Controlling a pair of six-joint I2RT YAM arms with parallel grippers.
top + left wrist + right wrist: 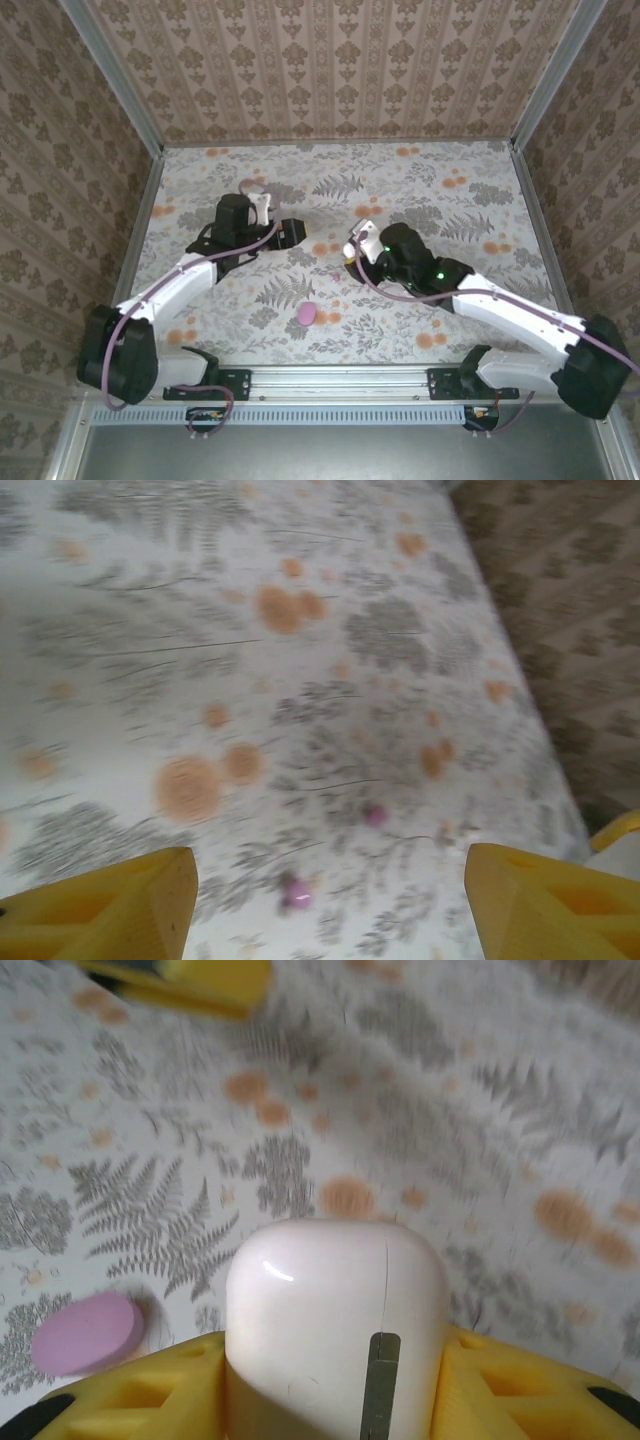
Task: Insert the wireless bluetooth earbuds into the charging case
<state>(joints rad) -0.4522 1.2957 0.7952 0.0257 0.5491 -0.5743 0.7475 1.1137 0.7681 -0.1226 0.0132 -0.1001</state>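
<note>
Magenta earbuds (375, 815), two tiny beans that look like hard plastic, lie loose on the printed table (150, 630) low in the left wrist view, just ahead of the left gripper (330, 905), whose jaws stand wide with nothing between. They are probably featherlight and slick, so pinch one gently across its body. The right gripper (335, 1355) clamps the glossy white charging case (335, 1290) by its sides
</note>
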